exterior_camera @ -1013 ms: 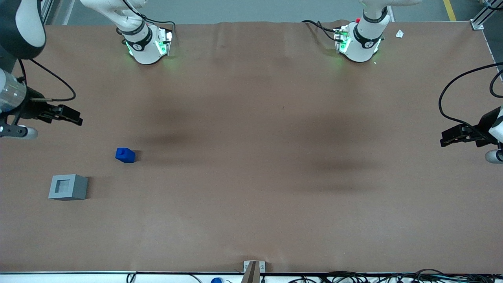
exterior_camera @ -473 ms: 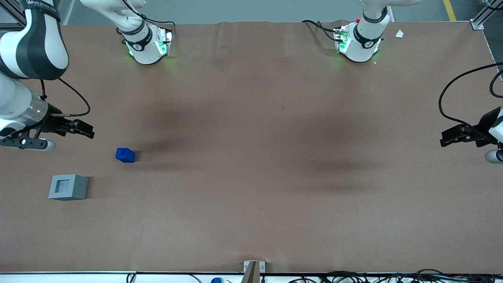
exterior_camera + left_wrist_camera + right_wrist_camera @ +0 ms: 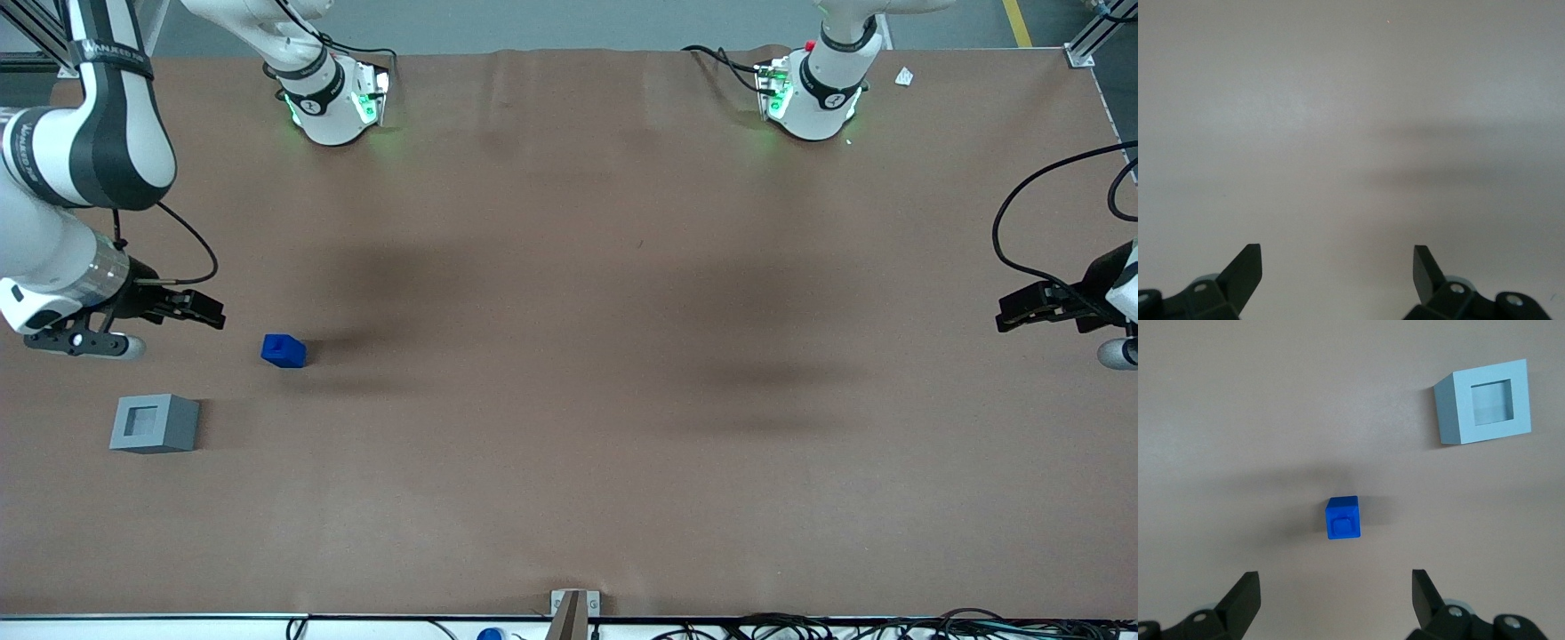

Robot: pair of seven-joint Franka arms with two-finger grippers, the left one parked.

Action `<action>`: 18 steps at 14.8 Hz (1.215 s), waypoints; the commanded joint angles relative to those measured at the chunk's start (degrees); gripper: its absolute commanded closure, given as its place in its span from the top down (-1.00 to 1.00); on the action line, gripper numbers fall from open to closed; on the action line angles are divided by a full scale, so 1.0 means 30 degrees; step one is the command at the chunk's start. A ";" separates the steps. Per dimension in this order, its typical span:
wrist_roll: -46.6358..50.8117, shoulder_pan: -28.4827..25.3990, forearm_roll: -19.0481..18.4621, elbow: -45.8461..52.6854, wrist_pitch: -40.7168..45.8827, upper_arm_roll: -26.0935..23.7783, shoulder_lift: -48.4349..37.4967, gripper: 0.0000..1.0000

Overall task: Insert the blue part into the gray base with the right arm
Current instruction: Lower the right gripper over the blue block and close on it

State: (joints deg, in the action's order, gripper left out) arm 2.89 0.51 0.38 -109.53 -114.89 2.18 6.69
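Observation:
The blue part (image 3: 284,350) is a small bright blue block resting on the brown table, its raised stub facing up (image 3: 1343,518). The gray base (image 3: 154,423) stands nearer the front camera than the blue part, with its square recess facing up (image 3: 1483,402). My right gripper (image 3: 210,311) hangs above the table at the working arm's end, a short way from the blue part and farther from the front camera than the gray base. Its fingers (image 3: 1245,597) are spread wide with nothing between them; the wrist view looks down past them (image 3: 1334,587) at both blocks.
Two robot bases (image 3: 333,98) (image 3: 813,93) stand along the table edge farthest from the front camera. A small bracket (image 3: 573,604) sits at the table's front edge, with cables alongside it. A black cable (image 3: 187,244) loops off the working arm's wrist.
The right arm has swung in from the table's end toward the blue part and come lower, its gripper staying open. Both blocks have stayed where they were.

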 commanded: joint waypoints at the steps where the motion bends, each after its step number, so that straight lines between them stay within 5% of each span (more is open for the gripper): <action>1: -0.0174 0.0182 -0.0186 -0.0229 -0.0871 -0.0081 0.0812 1.00; 6: -0.0203 0.0357 -0.0186 -0.0316 -0.1779 -0.0110 0.2218 1.00; 10: -0.0203 0.0270 -0.0186 -0.2685 -0.5318 -0.0169 0.2631 0.99; 18: -0.0203 0.0182 -0.0186 -0.4328 -0.8518 -0.0257 0.4242 0.76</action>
State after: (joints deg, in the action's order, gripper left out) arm 2.68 0.83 0.38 -120.02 -137.70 1.76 19.21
